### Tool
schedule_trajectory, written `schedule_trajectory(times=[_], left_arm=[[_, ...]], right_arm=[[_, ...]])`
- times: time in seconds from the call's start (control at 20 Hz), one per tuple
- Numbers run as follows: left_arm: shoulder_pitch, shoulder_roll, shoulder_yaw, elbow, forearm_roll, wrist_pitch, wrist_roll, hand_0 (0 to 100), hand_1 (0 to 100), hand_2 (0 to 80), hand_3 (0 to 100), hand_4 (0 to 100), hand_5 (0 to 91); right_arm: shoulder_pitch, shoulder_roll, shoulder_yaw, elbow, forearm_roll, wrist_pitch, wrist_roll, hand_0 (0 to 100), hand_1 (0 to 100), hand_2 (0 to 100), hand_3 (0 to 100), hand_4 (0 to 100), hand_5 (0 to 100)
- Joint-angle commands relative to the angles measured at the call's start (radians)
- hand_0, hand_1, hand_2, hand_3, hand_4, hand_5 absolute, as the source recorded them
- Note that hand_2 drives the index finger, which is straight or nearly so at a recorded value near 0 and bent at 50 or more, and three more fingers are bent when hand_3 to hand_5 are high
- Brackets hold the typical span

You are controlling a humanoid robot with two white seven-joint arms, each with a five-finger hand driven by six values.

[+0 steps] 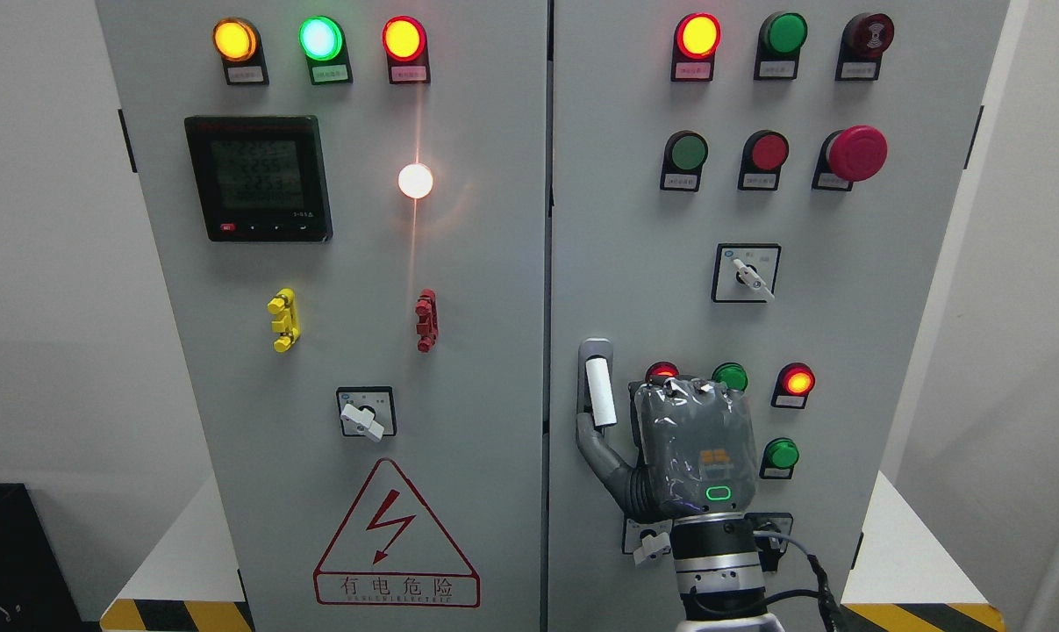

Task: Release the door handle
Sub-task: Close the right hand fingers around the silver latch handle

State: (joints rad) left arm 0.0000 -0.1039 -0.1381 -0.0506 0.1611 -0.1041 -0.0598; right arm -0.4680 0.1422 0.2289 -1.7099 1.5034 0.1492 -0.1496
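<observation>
Low on the right door [889, 290] of the cabinet, close to the centre seam, sits the handle [596, 386]: a grey frame with a white grip wrapped round its upright bar. It looks rigid and fixed to the sheet metal, something that would turn or pull against a latch rather than lift free. The white sleeve seems the natural place to hold, likely softer and less slippery than the bare metal around it.

The right hand [691, 448] comes up from the bottom edge and rests just beside the handle, its back to the camera. Its thumb [601, 452] reaches left to the handle's lower end, touching or nearly so. The fingers are hidden behind the palm, so I cannot tell whether they are curled or spread. They do not appear to wrap the white grip.

Judging by this, letting go seems mostly done; only the thumb remains close.
</observation>
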Motion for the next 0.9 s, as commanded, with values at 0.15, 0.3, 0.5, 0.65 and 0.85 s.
schedule_trajectory(times=[0.15, 0.3, 0.5, 0.65, 0.85], left_arm=[[0.009, 0.0, 0.0, 0.0, 0.0, 0.0, 0.0, 12, 56, 0.0, 0, 0, 0.0], [0.009, 0.001, 0.0, 0.0, 0.0, 0.0, 0.0, 12, 56, 0.0, 0, 0, 0.0], [0.009, 0.0, 0.0, 0.0, 0.0, 0.0, 0.0, 12, 56, 0.0, 0, 0, 0.0], [0.009, 0.0, 0.0, 0.0, 0.0, 0.0, 0.0, 12, 56, 0.0, 0, 0, 0.0], [0.009, 0.0, 0.0, 0.0, 0.0, 0.0, 0.0, 12, 56, 0.0, 0, 0, 0.0]], right_arm=[[0.0, 0.0, -0.005, -0.005, 0.0, 0.012, -0.002, 43, 38, 95, 100, 100, 100], [0.0, 0.0, -0.005, -0.005, 0.0, 0.012, -0.002, 43, 40, 95, 100, 100, 100], [0.0, 0.0, -0.005, -0.005, 0.0, 0.016, -0.004, 43, 41, 95, 100, 100, 100], [0.002, 0.0, -0.005, -0.005, 0.0, 0.016, -0.004, 43, 42, 95, 100, 100, 100], [0.0, 0.0, -0.005, -0.007, 0.0, 0.016, -0.005, 43, 43, 95, 100, 100, 100]])
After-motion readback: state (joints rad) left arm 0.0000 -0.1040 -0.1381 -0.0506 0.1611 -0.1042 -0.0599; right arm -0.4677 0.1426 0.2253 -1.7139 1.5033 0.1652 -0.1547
